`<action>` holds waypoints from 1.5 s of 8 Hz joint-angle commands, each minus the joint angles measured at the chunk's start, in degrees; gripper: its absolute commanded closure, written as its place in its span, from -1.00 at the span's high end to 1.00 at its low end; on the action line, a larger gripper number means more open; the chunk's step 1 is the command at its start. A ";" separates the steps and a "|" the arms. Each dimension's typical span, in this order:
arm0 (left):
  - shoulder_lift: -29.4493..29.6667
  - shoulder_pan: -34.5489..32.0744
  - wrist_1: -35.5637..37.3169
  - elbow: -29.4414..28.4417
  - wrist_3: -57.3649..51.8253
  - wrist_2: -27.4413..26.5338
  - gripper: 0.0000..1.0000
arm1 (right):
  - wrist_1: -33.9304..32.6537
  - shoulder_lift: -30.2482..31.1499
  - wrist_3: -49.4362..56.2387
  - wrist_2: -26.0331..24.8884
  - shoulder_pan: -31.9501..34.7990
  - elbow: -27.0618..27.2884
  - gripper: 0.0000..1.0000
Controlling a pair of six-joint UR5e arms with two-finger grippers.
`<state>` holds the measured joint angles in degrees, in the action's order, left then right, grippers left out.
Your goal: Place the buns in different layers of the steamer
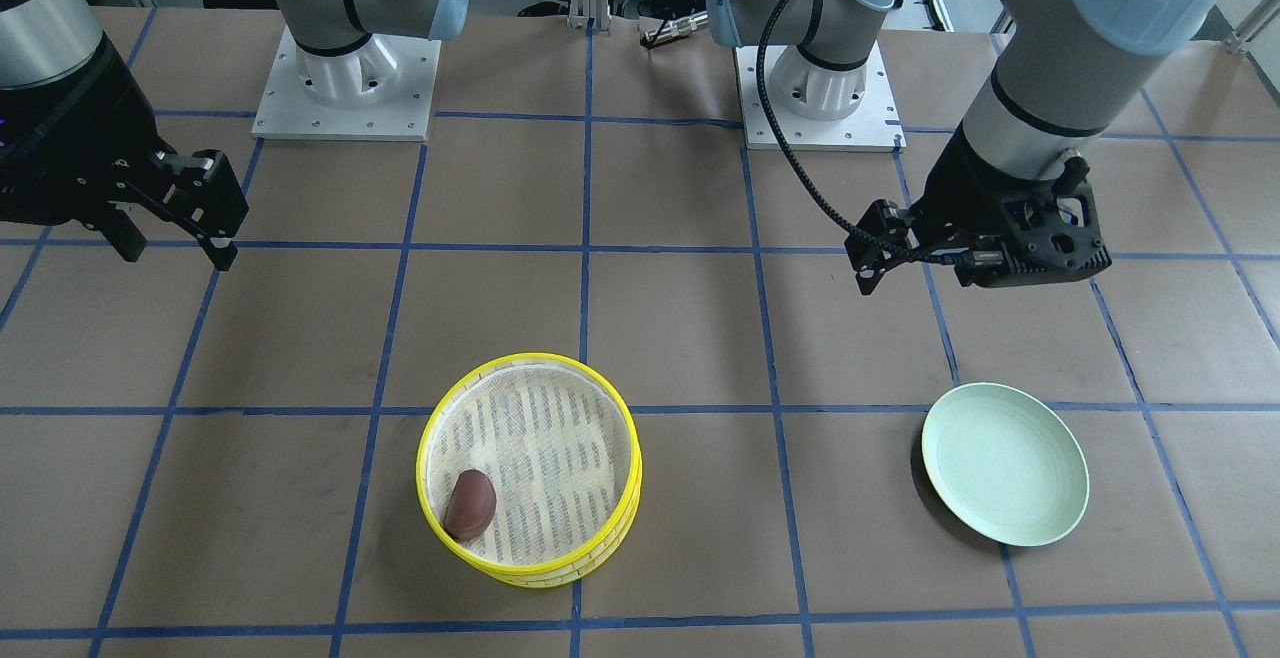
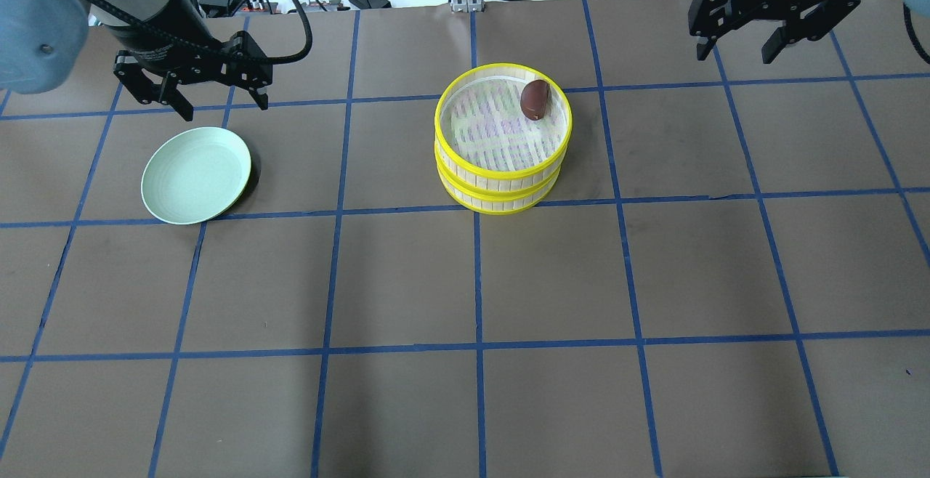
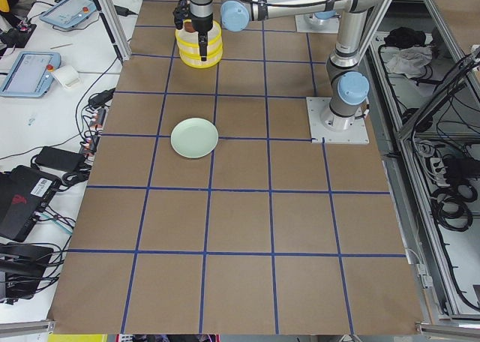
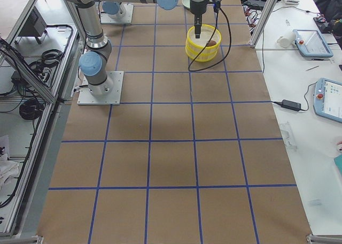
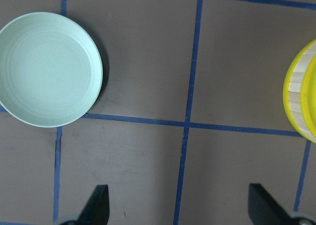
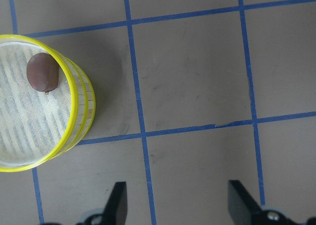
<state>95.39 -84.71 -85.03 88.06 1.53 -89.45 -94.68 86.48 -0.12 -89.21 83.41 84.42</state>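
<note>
My left gripper (image 2: 224, 104) hangs above the table (image 2: 552, 282), near the far edge of the pale green plate (image 2: 196, 174), fingers spread wide and holding nothing. My right gripper (image 2: 735, 53) hangs well off on the other side, partly open and empty. Between them stands the yellow-rimmed steamer (image 2: 501, 171), two tiers stacked. The brown bun (image 2: 535, 99) lies on the top tier's mesh floor, against its far right rim. The lower tier's inside is hidden.

Steamer (image 2: 501, 181) partly unseen
Its upper tier covered the lower tier's floor in every view; the left wrist view's right edge cropped its rim.
</note>
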 commanded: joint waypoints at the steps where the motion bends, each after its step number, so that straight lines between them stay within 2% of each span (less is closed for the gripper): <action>1: -2.40 0.34 -3.38 1.32 -0.03 -1.94 1.00 | -0.15 0.01 -0.05 0.35 0.00 0.13 0.51; 12: -3.37 -0.28 -4.62 2.73 0.40 -2.21 1.00 | -0.25 1.94 -0.05 0.44 0.00 0.40 0.58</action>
<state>92.05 -84.99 -89.70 90.47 1.93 -91.52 -94.93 88.46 -0.12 -88.86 83.41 84.72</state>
